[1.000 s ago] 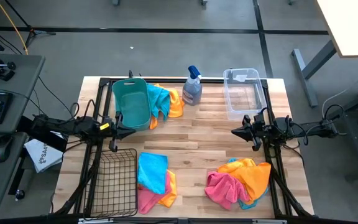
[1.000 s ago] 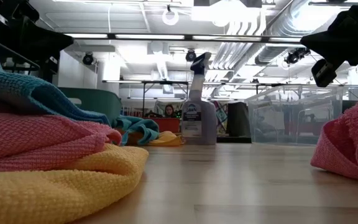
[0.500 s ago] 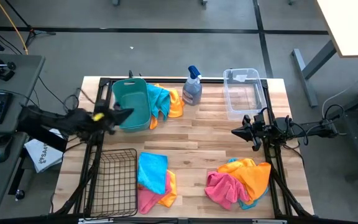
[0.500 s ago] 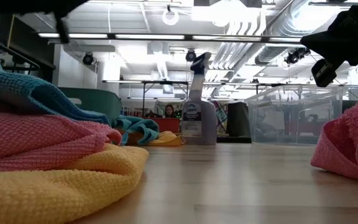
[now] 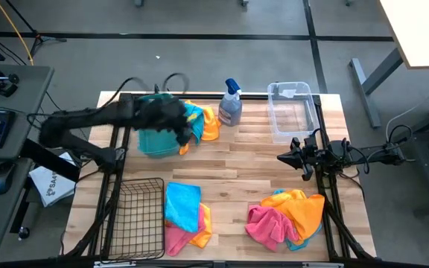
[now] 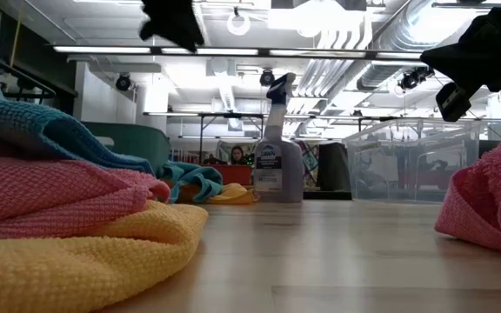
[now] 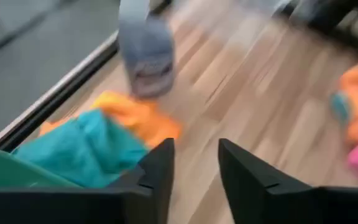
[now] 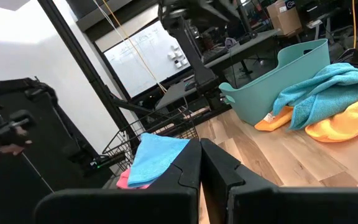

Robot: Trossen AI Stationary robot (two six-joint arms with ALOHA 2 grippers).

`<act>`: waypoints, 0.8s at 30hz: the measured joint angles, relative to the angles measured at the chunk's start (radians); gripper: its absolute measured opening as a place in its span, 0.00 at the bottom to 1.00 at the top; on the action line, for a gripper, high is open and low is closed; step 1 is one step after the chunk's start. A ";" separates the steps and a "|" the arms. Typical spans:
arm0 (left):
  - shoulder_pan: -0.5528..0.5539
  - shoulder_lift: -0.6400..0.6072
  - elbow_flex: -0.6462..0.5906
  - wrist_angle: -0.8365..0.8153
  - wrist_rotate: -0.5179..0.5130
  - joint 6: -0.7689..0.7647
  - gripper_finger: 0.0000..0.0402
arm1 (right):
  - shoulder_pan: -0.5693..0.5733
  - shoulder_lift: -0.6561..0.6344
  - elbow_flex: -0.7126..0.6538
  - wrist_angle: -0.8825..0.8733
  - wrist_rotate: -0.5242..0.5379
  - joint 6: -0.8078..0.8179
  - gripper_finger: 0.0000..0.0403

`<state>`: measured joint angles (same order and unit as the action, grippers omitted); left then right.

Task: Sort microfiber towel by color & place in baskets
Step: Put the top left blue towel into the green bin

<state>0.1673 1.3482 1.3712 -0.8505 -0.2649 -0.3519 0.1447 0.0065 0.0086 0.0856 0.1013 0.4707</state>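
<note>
Black wire-mesh basket stood at the table's front left corner, beside a pile of towels with blue on top, pink and orange-yellow beneath. Behind these, teal tub sat at the back left, with a blue towel and an orange towel lying against its right side on the wooden table. Left gripper was stretched over the tub, blurred, above the blue cloth; in its wrist view, fingers stood slightly parted with a narrow gap, nothing between them, over the blue and orange cloths. Spray bottle stood just right of that pair, at the back edge. Clear bin lay further right, at the back right. Right gripper hung in front of the bin, above bare wood, pointing towards the table's middle; fingers pressed together, holding nothing. Second pile of orange, pink and a bit of blue lay at the front right, below that arm.
</note>
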 joint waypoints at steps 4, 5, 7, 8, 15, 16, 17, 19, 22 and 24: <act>0.123 0.188 0.123 -0.113 0.121 0.144 0.42 | 0.000 0.000 0.000 0.000 0.000 0.000 0.00; 0.146 0.232 0.144 -0.136 0.132 0.187 0.45 | 0.000 0.000 0.000 0.000 0.000 0.000 0.00; 0.181 0.318 0.185 -0.190 0.127 0.266 0.48 | 0.000 0.000 0.000 0.000 0.000 0.000 0.00; 0.195 0.355 0.203 -0.213 0.118 0.295 0.50 | 0.000 0.000 0.000 0.000 0.000 0.000 0.00; 0.265 0.559 0.252 -0.305 0.061 0.312 0.50 | 0.000 0.000 0.000 0.000 0.000 0.000 0.00; 0.272 0.575 0.253 -0.300 0.046 0.313 0.50 | 0.000 0.000 0.000 0.000 0.000 0.000 0.00; 0.279 0.590 0.255 -0.296 0.033 0.318 0.50 | 0.000 0.000 0.000 0.000 0.000 0.000 0.00; 0.292 0.618 0.255 -0.294 0.010 0.320 0.50 | 0.000 0.000 0.000 0.000 0.000 0.000 0.00; 0.310 0.644 0.254 -0.255 -0.038 0.322 0.50 | 0.000 0.000 0.000 0.000 0.000 0.000 0.00; 0.321 0.652 0.254 -0.232 -0.065 0.320 0.50 | 0.000 0.000 0.000 0.000 0.000 0.000 0.00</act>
<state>0.4886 2.0003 1.6257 -1.0829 -0.3304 -0.0319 0.1448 0.0063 0.0086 0.0856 0.1013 0.4706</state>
